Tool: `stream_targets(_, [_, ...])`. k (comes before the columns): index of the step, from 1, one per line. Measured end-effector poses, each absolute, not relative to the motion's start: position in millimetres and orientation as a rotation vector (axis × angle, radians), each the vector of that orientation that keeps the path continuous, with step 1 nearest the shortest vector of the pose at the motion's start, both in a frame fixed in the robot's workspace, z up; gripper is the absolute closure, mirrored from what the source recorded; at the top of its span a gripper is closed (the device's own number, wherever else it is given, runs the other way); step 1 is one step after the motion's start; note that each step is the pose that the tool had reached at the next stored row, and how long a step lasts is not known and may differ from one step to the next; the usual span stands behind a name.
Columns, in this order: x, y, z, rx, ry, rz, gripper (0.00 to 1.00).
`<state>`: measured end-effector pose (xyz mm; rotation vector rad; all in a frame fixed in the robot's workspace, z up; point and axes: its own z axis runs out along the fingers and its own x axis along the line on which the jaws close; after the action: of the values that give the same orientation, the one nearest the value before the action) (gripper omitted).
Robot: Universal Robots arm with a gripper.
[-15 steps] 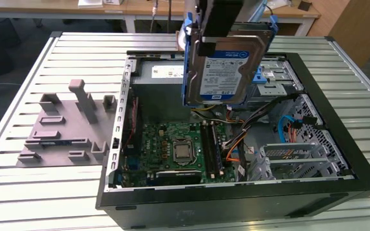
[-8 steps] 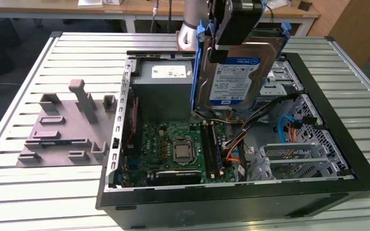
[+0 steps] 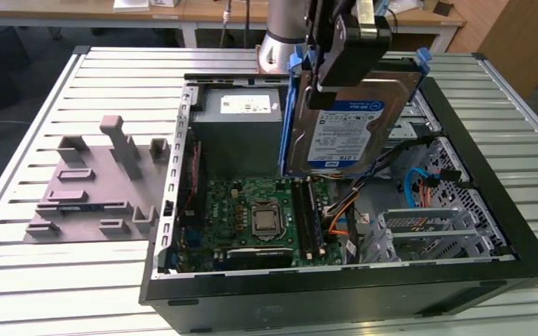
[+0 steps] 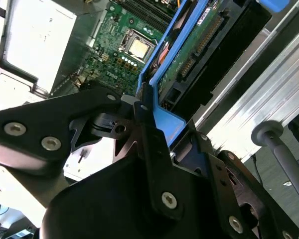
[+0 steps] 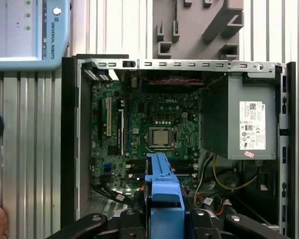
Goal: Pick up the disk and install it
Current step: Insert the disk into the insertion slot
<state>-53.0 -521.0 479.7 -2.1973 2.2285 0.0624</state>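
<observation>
Exterior view: the pincer [image 3: 335, 80] is clamped on the one disk [image 3: 349, 133], which hangs on edge above the open case [image 3: 493, 203]. I judge a steady carry, clear of the cables [image 3: 409, 183], is best. Second wrist view: its fingers [image 4: 147, 134] pinch the blue frame [image 4: 167, 124]. First wrist view: one grey box [image 5: 239, 119], one processor [image 5: 160, 137].

disk [image 3: 344, 133] | silver, blue-and-white label, blue frame | on edge — label facing out | aloft, seemingly slightly tilted
</observation>
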Motion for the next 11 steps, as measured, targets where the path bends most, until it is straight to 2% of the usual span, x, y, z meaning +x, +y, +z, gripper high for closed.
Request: stream_targets(11, [-46.1,-545.0,475.1,-2.197,2.228,0.062,0.64])
